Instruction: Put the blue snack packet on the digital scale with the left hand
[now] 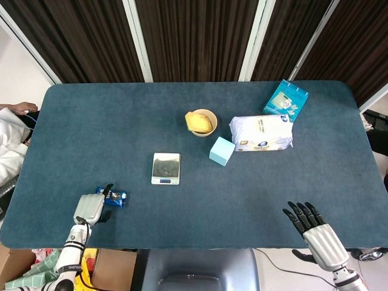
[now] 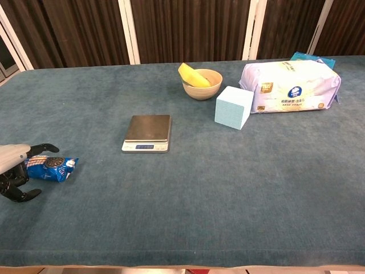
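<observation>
The blue snack packet lies flat on the table near the front left edge. My left hand sits at the packet's left end, its dark fingers apart and curled loosely, not closed on the packet. The digital scale stands further in and to the right, with its steel plate bare. My right hand hovers at the front right edge, fingers spread and holding nothing. It shows only in the head view.
Behind the scale stand a bowl with yellow food, a light-blue cube, a white tissue pack and a teal box. The table's front edge runs just below both hands.
</observation>
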Robot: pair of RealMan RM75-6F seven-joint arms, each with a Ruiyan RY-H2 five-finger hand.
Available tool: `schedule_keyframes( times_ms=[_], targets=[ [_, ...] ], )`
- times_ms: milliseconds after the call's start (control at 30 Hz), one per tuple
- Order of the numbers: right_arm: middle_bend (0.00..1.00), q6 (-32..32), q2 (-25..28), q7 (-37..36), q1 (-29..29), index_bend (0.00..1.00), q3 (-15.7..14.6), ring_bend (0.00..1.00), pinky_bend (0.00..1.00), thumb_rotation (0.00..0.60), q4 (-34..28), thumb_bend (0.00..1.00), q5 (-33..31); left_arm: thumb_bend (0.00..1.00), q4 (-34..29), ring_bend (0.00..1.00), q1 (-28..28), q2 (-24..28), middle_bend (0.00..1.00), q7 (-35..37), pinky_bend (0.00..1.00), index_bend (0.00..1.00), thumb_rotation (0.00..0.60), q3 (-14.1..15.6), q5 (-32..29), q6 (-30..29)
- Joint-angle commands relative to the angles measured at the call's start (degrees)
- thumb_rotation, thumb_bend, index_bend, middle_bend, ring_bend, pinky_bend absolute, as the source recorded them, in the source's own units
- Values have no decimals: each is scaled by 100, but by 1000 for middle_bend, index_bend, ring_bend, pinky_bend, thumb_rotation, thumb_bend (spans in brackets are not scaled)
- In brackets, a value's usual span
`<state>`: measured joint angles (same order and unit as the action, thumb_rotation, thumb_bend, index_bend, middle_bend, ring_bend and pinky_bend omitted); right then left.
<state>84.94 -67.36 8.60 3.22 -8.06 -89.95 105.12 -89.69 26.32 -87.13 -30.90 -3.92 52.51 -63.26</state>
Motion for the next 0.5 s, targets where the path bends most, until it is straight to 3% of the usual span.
schedule_keyframes(
  times_ms=[33, 100, 167, 233, 333, 500],
  targets=[
    [0, 1, 1, -2, -1, 0, 2, 0, 0, 600, 1, 174, -5, 343, 35, 1000, 14, -24, 1000, -5, 1000, 207, 600, -16, -27, 12],
    [0, -1, 2, -7, 1, 0, 7, 0, 0, 600, 2, 175, -16, 349, 75, 1000, 16, -46, 1000, 34, 1000, 367, 600, -47, 3, -29],
    [0, -28, 5, -14, 13, 0, 11, 0, 0, 600, 7, 175, -33, 383, 274, 1000, 7, -228, 1000, 230, 1000, 607, 600, -228, 261, -354],
    [0, -32, 9, -18, 16, 0, 7, 0, 0, 600, 3, 175, -29, 422, 521, 1000, 23, -403, 1000, 332, 1000, 713, 600, -302, 377, -466],
    [0, -13, 19, -31, 12, 0, 3, 0, 0, 600, -4, 174, -19, 471, 655, 1000, 1, -525, 1000, 563, 1000, 783, 600, -391, 608, -656],
    [0, 19, 40, -58, 8, 0, -5, 0, 0, 600, 2, 174, 5, 515, 687, 1000, 95, -688, 1000, 874, 1000, 807, 600, -638, 967, -884]
  ],
)
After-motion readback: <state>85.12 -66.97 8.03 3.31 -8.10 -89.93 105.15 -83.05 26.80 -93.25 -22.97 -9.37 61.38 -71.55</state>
